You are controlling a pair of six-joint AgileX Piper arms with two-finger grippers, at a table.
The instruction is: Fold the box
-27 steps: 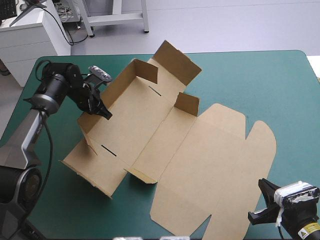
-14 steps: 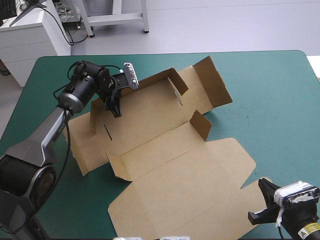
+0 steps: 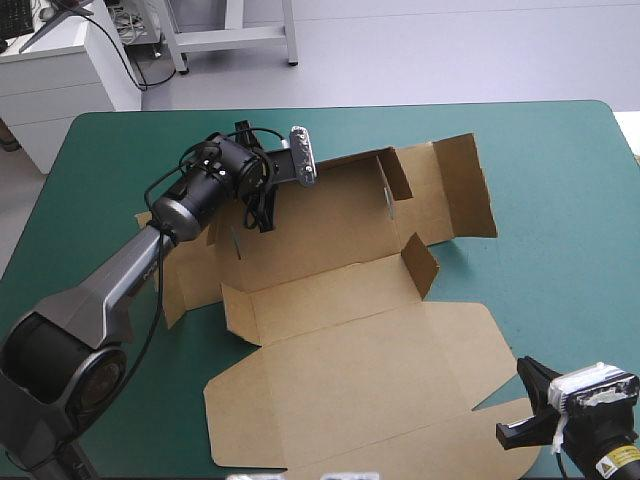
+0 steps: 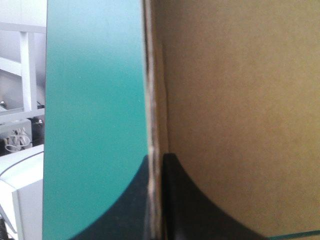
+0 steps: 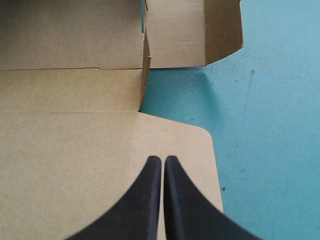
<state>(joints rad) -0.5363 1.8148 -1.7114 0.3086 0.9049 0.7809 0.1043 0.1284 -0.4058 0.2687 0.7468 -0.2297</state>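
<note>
From above, the box (image 3: 350,330) is seen lying open on the teal-green cover (image 3: 560,200). Its flat lid is spread out toward the right pincer (image 3: 527,375), and its tray part lies under and beside the left pincer (image 3: 263,220). In the left wrist view, a thin wall of the box (image 4: 240,100) is squeezed between the black fingers of the left pincer (image 4: 159,161), so the box is gripped tight. The cover (image 4: 95,100) is seen just beside it. In the right wrist view, the right pincer (image 5: 160,161) is pressed together with nothing in it. A round corner of the lid of the box (image 5: 65,150) lies under it, and a short flap stands up ahead of it. It seems the box is being swung into place by its wall. Next, that wall probably needs to be stood up and tucked in, with care taken that the board is not bent. Compared with earlier, the box has been turned round and the left pincer has been carried along with it, while the right pincer has not been moved.
</note>
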